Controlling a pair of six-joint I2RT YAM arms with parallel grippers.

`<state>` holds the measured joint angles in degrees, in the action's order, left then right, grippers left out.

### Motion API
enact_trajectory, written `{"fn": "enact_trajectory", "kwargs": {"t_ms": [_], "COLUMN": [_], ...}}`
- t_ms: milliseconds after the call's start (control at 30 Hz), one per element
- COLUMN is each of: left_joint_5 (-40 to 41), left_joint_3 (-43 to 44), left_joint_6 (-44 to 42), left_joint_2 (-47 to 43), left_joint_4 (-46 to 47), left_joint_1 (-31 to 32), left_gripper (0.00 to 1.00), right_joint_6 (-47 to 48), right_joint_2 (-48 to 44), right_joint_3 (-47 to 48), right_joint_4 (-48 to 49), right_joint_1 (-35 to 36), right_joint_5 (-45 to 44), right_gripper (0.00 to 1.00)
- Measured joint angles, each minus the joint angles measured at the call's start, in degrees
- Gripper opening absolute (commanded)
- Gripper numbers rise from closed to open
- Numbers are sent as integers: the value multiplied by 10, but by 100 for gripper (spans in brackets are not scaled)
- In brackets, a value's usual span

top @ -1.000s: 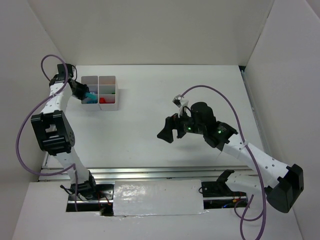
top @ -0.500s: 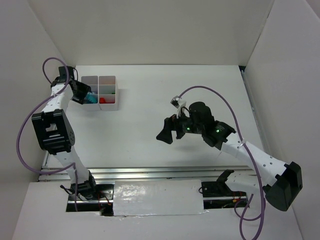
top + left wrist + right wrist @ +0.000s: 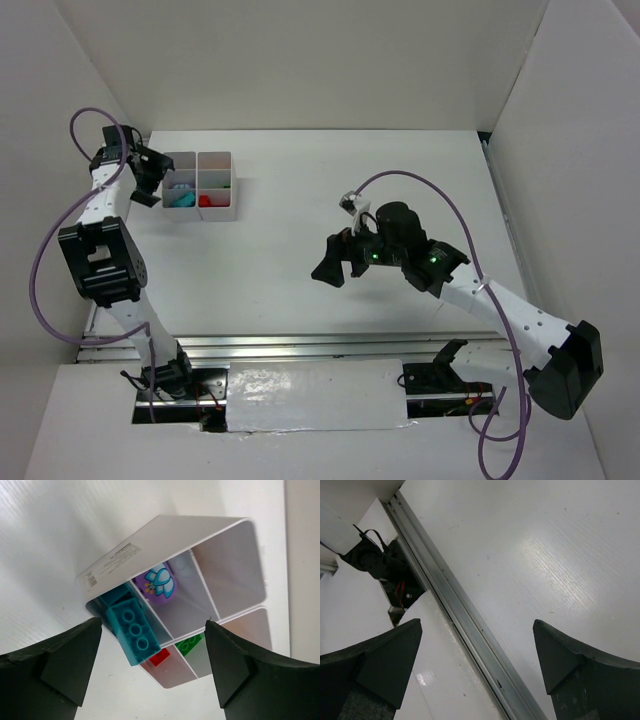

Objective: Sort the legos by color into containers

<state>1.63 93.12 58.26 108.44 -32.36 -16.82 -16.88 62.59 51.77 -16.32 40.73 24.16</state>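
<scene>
Left wrist view: left tool (image 3: pixel 152 630) spread apart, empty, framing the white tray (image 3: pixel 150 540) at frame centre; a teal lego (image 3: pixel 131 630) juts from its lower-left compartment; right tool (image 3: pixel 340 268), mid-frame in the top view, also apart, empty

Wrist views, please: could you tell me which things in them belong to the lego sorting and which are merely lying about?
Part of the job:
- white divided tray
- teal lego
- purple oval lego
- red lego
- green lego

Just there:
- metal rail
- red and black wires
- white table
</scene>
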Motion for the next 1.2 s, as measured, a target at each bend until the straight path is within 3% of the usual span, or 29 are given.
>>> {"fn": "enact_trajectory", "kwargs": {"t_ms": [133,267,833,1200], "left_joint_5": [-9,-22,-81,-93], "left_joint_3": [18,13,-159,-145], "left_joint_6": [-15,-27,-68,-56], "left_joint_2": [0,0,-106,-67], "left_joint_4": [10,14,98,114], "left_joint_1": [-1,0,44,47], "left_gripper": [84,79,77,77], "right_joint_6": [0,0,-9,-9], "right_joint_2": [7,15,47,50], "right_joint_3": [5,7,13,19], "right_joint_4": [0,0,2,2], "right_joint_1": [0,0,0,0], "right_joint_5": [0,0,7,10], "right_gripper": [100,100,100,100]}}
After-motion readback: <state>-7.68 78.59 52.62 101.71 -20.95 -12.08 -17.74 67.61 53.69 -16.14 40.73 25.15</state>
